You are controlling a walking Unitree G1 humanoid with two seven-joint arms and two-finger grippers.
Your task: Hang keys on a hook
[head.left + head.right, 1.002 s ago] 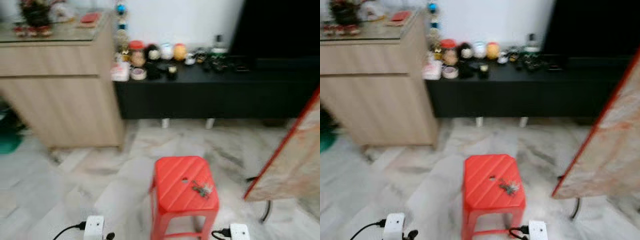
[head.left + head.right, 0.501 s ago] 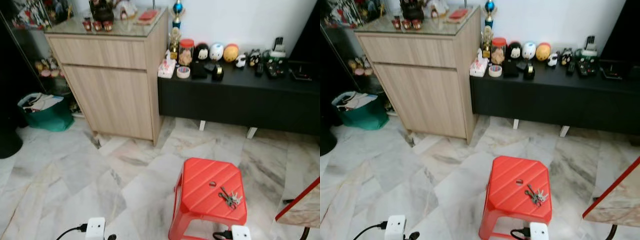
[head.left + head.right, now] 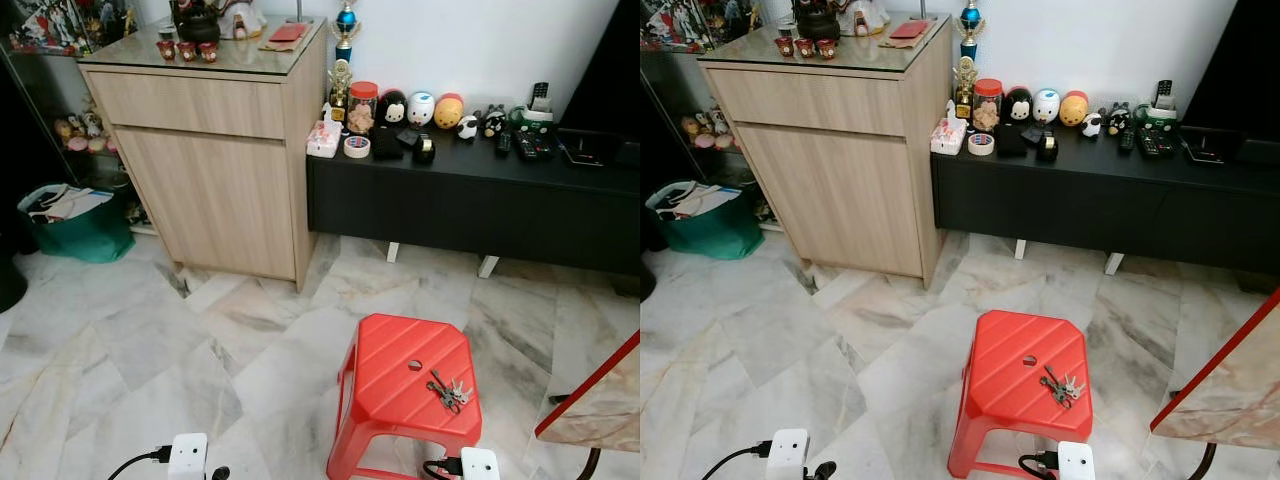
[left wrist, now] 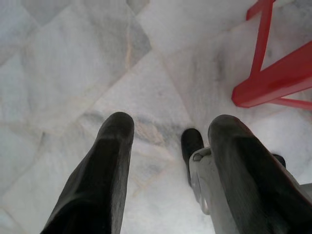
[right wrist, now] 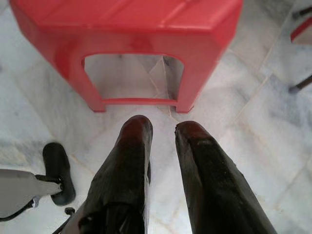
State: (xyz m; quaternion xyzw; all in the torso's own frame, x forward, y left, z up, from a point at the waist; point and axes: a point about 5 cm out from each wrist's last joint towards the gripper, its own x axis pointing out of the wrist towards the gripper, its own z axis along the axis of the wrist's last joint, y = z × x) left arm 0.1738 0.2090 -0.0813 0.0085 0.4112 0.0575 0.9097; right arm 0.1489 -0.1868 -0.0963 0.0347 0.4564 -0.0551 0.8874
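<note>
The robot's left gripper (image 4: 168, 146) ends in two long, rounded, matte black jaws, with a pale grey housing at 4 o'clock. The right gripper (image 5: 163, 141) has matching black jaws with a reddish sheen. White box-like wrist modules (image 3: 189, 455) trail black cables.

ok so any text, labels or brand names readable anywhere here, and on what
None can be read.
Tissue pack on the black bench: printing too small to read.
Red-lidded jar: any label is blurred.
Remotes on the bench: button markings too small.
Red stool and keys: no lettering can be made out.
</note>
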